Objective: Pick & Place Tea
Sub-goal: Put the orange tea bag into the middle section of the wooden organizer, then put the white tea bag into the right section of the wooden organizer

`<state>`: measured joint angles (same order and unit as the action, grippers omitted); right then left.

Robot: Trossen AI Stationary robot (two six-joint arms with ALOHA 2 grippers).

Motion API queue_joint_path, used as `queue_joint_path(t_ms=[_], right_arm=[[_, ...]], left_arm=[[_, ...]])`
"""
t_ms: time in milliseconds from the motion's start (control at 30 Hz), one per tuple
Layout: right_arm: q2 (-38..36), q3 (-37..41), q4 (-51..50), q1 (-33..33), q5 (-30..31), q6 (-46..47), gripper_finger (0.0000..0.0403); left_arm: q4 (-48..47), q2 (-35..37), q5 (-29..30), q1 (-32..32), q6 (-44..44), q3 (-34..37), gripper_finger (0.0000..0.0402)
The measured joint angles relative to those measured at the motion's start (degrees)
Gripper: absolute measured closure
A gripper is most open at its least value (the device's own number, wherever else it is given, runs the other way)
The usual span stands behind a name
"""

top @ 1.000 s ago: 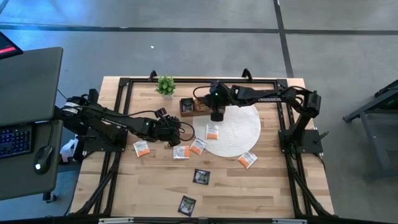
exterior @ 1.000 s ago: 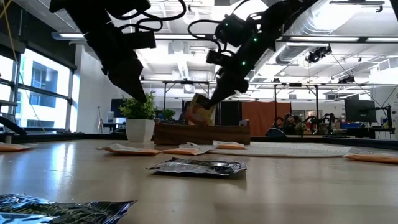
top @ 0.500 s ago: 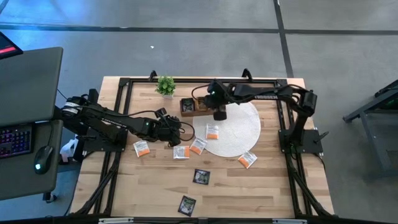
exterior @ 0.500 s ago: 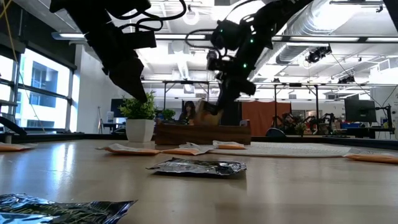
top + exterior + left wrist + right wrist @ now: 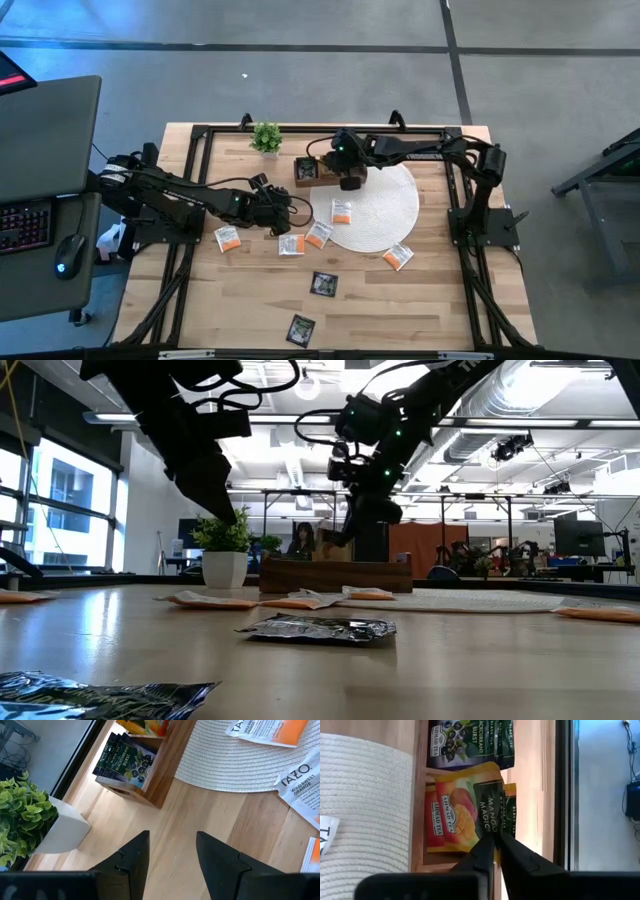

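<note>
My right gripper reaches down to the long wooden tray at the table's far side. Its fingers stand almost together on an orange mango tea sachet that sits in a compartment with other orange ones. Beside it, black sachets fill the neighbouring compartment. In the low view the gripper's fingertips show just above the tray's wall. My left gripper hangs open above bare wood, nearer and to the left of the tray. Loose sachets lie flat on the table. My right gripper pinches the mango sachet between its two fingers at the edge of its dark green panel; only a thin slit shows between them. The fingers slant down from the table's right. The sachet lies inside the compartment against the others.
A round white woven mat lies right of the tray with two orange sachets on it. A small potted plant stands left of the tray. Two black sachets lie nearer the front edge.
My right gripper has sunk toward the tray and rolled a little, carrying the orange sachet from just above the tray's wall down into a compartment. The tray has slid slightly toward the table's right edge.
</note>
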<state>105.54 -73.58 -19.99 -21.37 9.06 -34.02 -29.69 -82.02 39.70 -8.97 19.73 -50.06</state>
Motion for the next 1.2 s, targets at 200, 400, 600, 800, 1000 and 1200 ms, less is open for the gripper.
queue_joint_path(t_ms=[200,400,600,800,1000,1200], right_arm=[[0.00,0.00,-0.31,0.02,1.17,2.18,0.0327],[0.00,0.00,1.12,0.80,2.35,4.38,0.0312],[-0.02,-0.60,0.35,7.73,1.85,9.47,0.0312],[-0.02,-0.52,-4.12,16.49,1.78,15.17,0.0310],[0.28,-0.50,-8.03,18.35,3.93,24.28,0.0304],[3.73,-0.48,-10.15,17.13,3.64,28.48,0.0275]], left_arm=[[0.00,0.01,-0.07,0.00,0.01,0.00,0.0244],[0.00,0.01,-0.09,0.00,0.02,0.00,0.0244],[0.02,0.01,-0.17,0.00,0.02,0.00,0.0244],[0.03,0.00,-1.58,-0.02,0.02,0.00,0.0244],[0.07,0.01,-1.86,-0.02,0.06,0.00,0.0244],[0.11,0.00,-1.84,-0.02,0.25,-0.02,0.0244]])
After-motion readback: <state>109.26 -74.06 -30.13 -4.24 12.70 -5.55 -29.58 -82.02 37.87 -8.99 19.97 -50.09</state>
